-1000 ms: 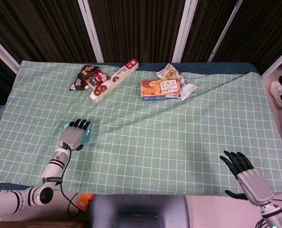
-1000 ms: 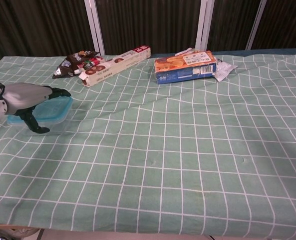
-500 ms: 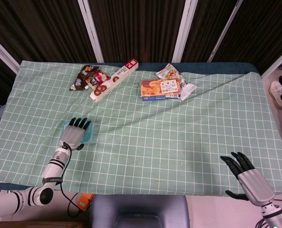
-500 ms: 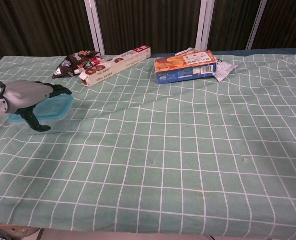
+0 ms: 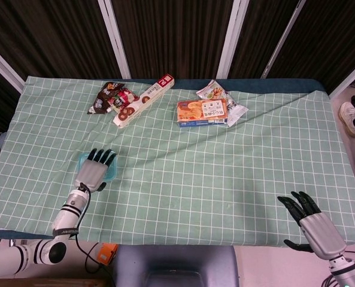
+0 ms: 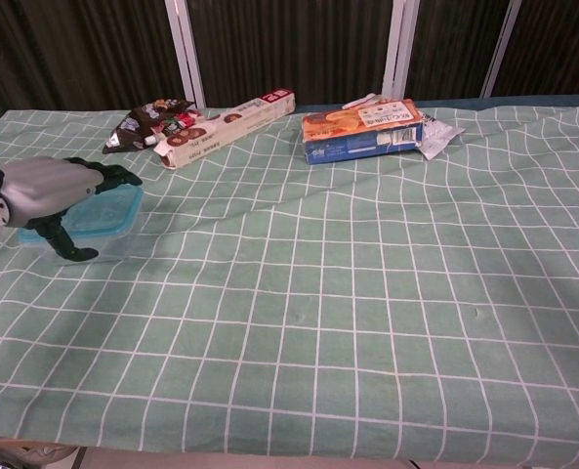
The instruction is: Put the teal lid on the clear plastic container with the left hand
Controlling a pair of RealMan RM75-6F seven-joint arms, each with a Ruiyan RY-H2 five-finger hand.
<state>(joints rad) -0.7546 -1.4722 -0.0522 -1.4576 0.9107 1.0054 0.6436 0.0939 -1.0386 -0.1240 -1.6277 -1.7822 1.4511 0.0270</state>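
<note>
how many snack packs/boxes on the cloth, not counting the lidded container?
5, all along the far edge: dark snack bag, small red packet by it, long cookie box beside them, orange biscuit box, and crinkly packet behind that box. More may be hidden behind them.

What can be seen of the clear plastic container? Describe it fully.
The clear plastic container is a low, rounded-corner box with see-through walls, sitting upright on the green checked cloth near the table's left edge. The teal lid already lies on top of it. The left hand is spread just above the lid, thumb reaching down beside the near wall; contact cannot be judged. No contents can be made out.
</note>
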